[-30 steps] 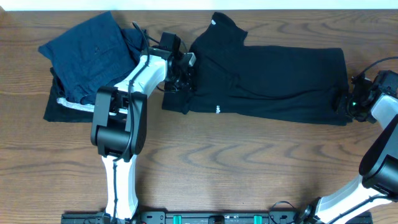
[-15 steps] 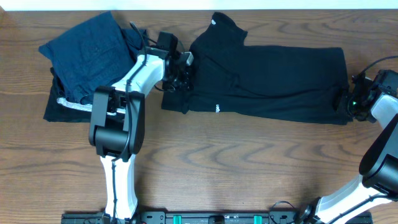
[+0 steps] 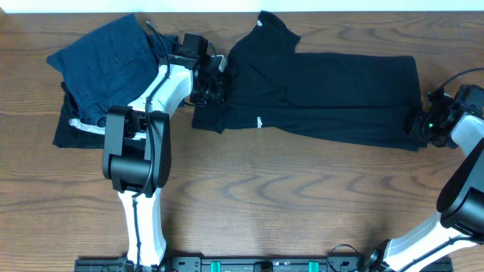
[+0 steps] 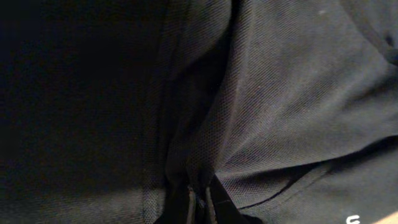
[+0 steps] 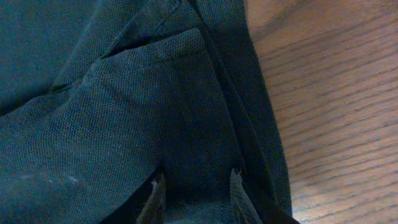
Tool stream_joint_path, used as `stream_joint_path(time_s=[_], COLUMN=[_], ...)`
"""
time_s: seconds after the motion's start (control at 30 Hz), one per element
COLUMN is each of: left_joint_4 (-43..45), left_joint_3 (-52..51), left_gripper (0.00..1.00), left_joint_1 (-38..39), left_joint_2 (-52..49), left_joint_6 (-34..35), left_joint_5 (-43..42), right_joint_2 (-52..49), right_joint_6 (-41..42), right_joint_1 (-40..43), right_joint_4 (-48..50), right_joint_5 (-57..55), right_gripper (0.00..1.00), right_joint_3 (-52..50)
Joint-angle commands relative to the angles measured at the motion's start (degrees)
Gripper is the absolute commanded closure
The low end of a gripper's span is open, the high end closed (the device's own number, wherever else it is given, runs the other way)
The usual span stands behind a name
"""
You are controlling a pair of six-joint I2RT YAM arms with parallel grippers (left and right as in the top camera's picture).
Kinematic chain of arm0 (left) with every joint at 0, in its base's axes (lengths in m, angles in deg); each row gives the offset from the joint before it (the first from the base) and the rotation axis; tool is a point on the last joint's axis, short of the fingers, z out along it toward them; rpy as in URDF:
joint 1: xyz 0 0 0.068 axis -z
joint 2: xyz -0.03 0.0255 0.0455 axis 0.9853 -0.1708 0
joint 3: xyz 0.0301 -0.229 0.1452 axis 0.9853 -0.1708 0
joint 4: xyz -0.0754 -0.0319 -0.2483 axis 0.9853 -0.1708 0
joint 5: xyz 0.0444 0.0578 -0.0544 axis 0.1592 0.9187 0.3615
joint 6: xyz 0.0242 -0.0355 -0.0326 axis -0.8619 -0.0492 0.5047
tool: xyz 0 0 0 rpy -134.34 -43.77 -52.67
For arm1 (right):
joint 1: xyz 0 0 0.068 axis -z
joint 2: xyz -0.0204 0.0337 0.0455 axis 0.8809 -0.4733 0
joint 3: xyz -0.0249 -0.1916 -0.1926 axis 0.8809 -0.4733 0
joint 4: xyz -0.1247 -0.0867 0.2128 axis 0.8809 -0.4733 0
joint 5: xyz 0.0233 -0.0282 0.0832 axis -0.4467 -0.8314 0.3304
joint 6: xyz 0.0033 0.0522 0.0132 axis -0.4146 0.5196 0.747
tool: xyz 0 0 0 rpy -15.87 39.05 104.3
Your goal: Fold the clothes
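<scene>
The clothes [image 3: 325, 91], one black top, lie spread across the back of the table with the collar [image 3: 268, 26] at the far left and a small white logo [image 3: 257, 122] near the front hem. My left gripper [image 3: 214, 85] is at the top's left edge. In the left wrist view it [image 4: 199, 202] is shut on a raised fold of the black fabric [image 4: 292, 93]. My right gripper [image 3: 418, 125] is at the top's right front corner. In the right wrist view its fingers [image 5: 196, 186] stand a little apart over fabric lying flat beneath them.
Folded navy garments [image 3: 106, 64] lie stacked at the back left, over a black piece with a white stripe [image 3: 79, 128], close behind my left arm. Bare wooden table [image 3: 302, 204] runs along the front. The table's back edge is just beyond the collar.
My left gripper has closed on the fabric and moved back and left, dragging the top's left edge and logo with it. The right gripper has stayed in place.
</scene>
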Motion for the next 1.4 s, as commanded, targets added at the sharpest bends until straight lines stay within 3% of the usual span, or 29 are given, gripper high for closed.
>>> stream_joint_path(time_s=[0.0,0.2,0.27,0.3,0.73,0.93,1.13,1.37], left_joint_4=[0.8,0.8,0.8,0.8,-3.7,-5.0,-3.1,-2.5], left_joint_3=[0.8,0.8,0.8,0.8,1.2,-0.3,-0.5,-0.5], left_gripper=[0.93,0.85,0.7,0.68,0.63,0.63,0.63,0.63], left_joint_1=[-0.5,0.0,0.4,0.7,0.8,1.1,1.1,1.1], left_joint_2=[1.7,1.7,1.7,1.7,8.3,6.0,1.6,-0.5], left_joint_6=[0.5,0.5,0.5,0.5,0.7,1.4,1.8,1.9], left_joint_5=[5.0,4.9,4.7,4.3,4.6,4.6,4.6,6.2], right_joint_2=[-5.2,-5.2,-5.2,-5.2,-5.1,-5.1,-4.9,-0.3], right_joint_6=[0.6,0.6,0.6,0.6,0.6,0.6,0.6,0.6], right_joint_1=[-0.5,-0.5,-0.5,-0.5,0.4,1.7,1.5,1.4], right_joint_4=[-0.7,-0.7,-0.7,-0.7,-3.1,-12.7,-19.6,-23.0], right_joint_5=[-3.5,-3.5,-3.5,-3.5,-3.6,-3.2,2.4,5.9], right_gripper=[0.66,0.66,0.66,0.65,0.54,0.52,0.4,0.34], right_joint_3=[-2.1,-2.1,-2.1,-2.1,-0.6,5.7,11.2,12.9])
